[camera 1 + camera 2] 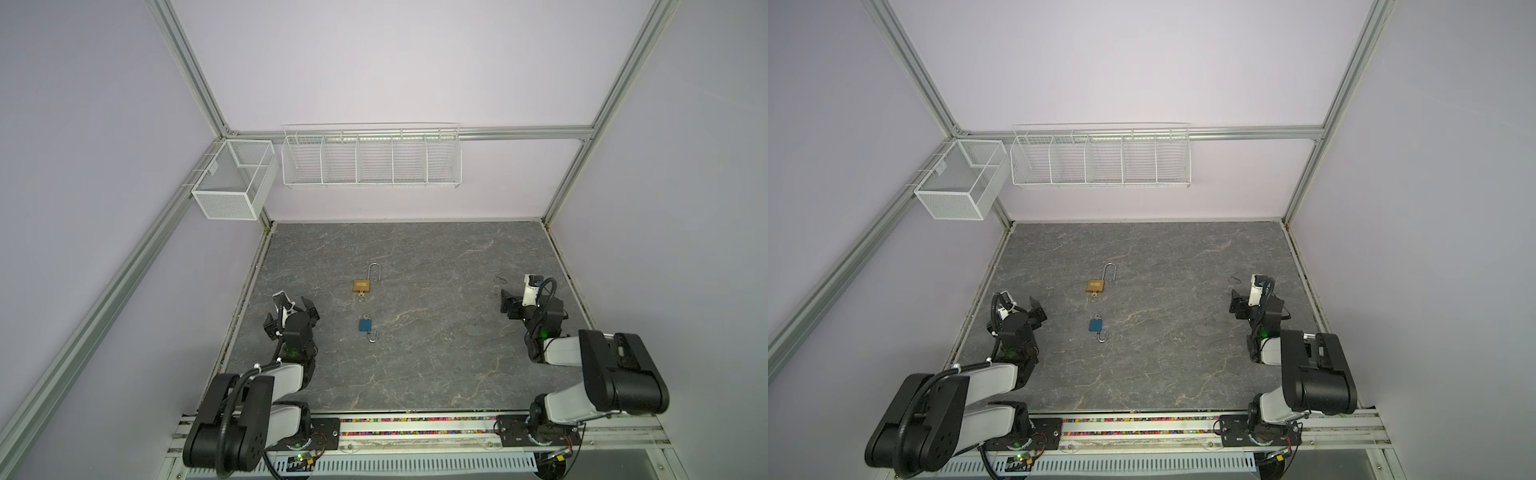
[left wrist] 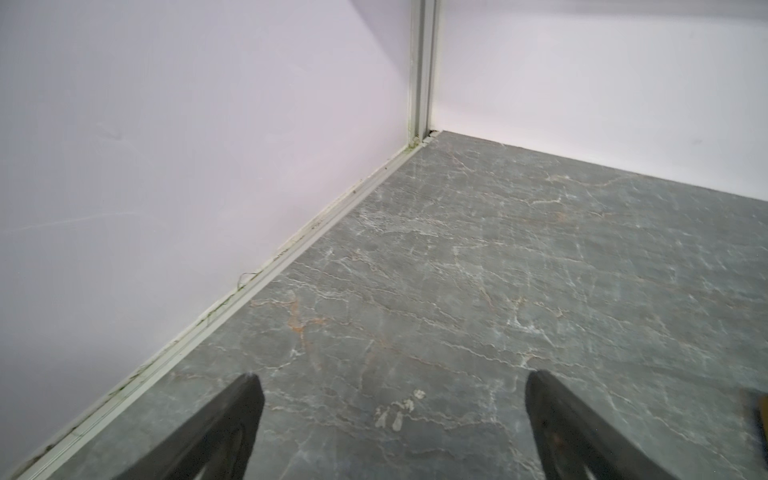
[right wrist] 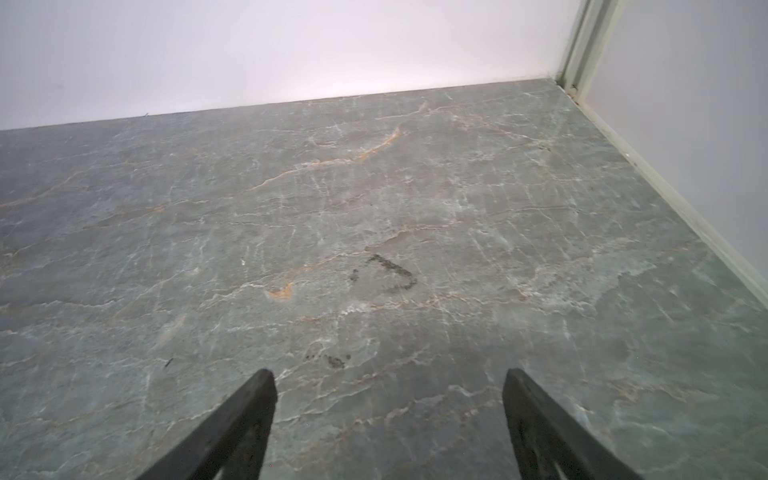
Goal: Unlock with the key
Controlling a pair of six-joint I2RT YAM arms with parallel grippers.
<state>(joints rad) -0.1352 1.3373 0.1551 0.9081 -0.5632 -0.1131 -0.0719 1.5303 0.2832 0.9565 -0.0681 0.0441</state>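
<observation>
Brass padlock [image 1: 362, 285] lies flat on the grey marble tabletop [image 1: 436, 353], long axis front to back. Its silver shackle [image 1: 372, 270] stands open, pointing at the back wall, with a small key [image 1: 362, 294] at its near end. A blue padlock [image 1: 365, 325] sits just in front, shackle pointing the opposite way. Left gripper [image 2: 392, 376] is left of the brass padlock and right gripper [image 3: 388, 372] well to its right. Both arms are folded low, jaws spread wide over bare marble.

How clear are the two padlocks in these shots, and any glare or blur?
In both top views the gold padlock and blue padlock look small, soft, evenly lit; right wrist view: bright glow on the back wall; left wrist view: left gripper slightly blurred.
</observation>
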